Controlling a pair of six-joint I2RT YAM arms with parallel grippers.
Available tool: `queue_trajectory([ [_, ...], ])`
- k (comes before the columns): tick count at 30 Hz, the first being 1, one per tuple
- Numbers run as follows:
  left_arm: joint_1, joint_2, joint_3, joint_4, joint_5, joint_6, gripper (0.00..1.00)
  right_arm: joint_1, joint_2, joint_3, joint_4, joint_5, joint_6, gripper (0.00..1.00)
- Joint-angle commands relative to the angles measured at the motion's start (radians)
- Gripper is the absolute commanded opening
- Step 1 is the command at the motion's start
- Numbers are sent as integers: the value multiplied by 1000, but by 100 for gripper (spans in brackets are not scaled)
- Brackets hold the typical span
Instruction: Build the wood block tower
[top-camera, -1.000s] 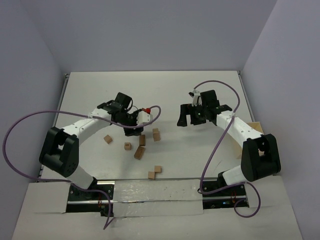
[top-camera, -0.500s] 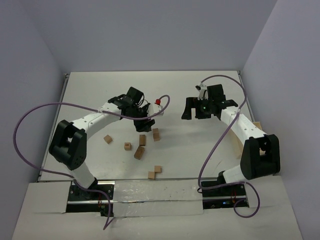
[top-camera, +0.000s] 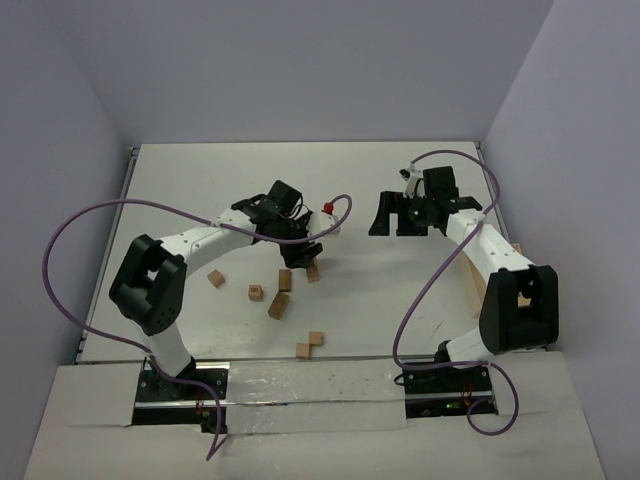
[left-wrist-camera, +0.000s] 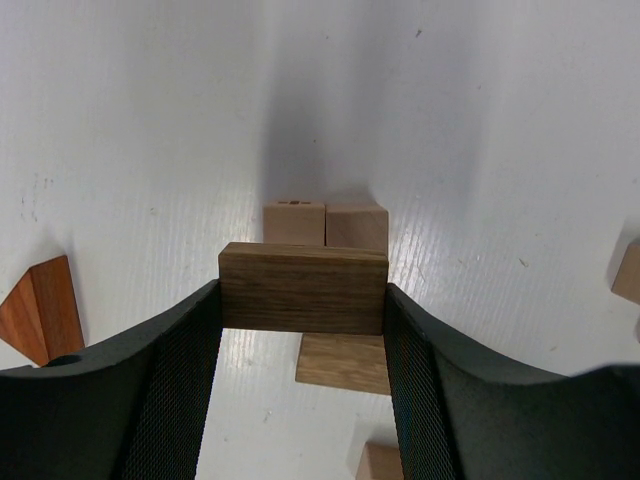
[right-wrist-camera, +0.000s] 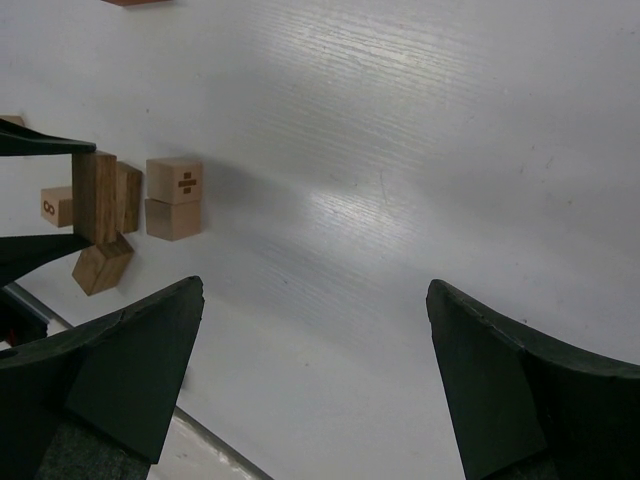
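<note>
Left wrist view: a dark brown wooden brick (left-wrist-camera: 303, 288) is clamped end to end in the partly closed left gripper (left-wrist-camera: 303, 305), close to two tan wooden cubes (left-wrist-camera: 295, 222) that touch side by side on the white table (left-wrist-camera: 120, 120). The right gripper (right-wrist-camera: 315, 290) is spread wide, with nothing held. Other loose tan wooden blocks (top-camera: 279, 305) are scattered nearby, none stacked. A pale wooden tray (top-camera: 514, 252) is glimpsed behind the right arm; its contents cannot be made out.

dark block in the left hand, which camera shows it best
Left wrist view: the dark block fills the middle, gripped end to end between both fingers, grain clear. The right wrist view shows it small and side-on at its left edge. In the top view the left hand hides most of it.
</note>
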Motion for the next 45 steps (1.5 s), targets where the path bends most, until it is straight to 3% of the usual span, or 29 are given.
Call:
queue_trajectory([
  [1,-14,20,3,76,4,-22,39,-10,-6,32,-6,-28,-3,100],
  [45,-45,66,-42,115,-8,-1,52,-15,3,34,-11,-51,3,100],
])
